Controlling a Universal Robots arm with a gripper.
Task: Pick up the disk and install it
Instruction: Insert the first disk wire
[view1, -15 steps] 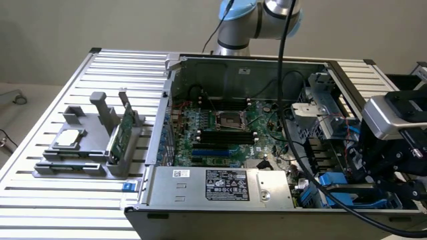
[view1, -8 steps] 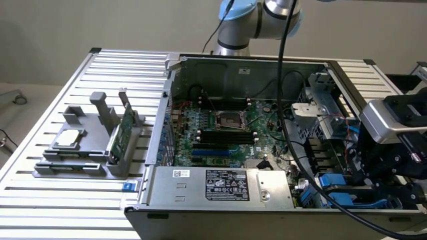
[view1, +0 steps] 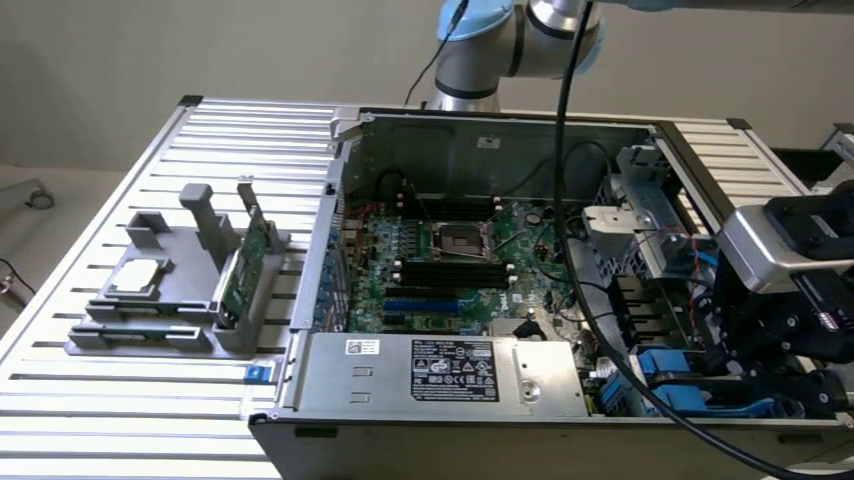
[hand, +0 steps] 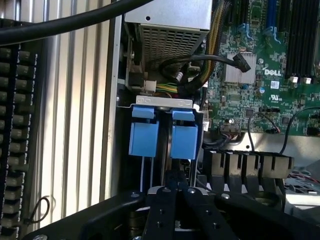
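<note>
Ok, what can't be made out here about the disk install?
- Wrist view: one blue carrier and a second blue carrier stand in the bay; drive bodies and labels are hidden inside it.
- Wrist view: the gripper is cut off by the picture's edge.
- Exterior view: the power supply label is too small to read.

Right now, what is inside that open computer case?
A green motherboard, a silver power supply, black cables and two blue carriers in the drive bay. The gripper hangs over that bay, covering what lies deeper in it.
</note>
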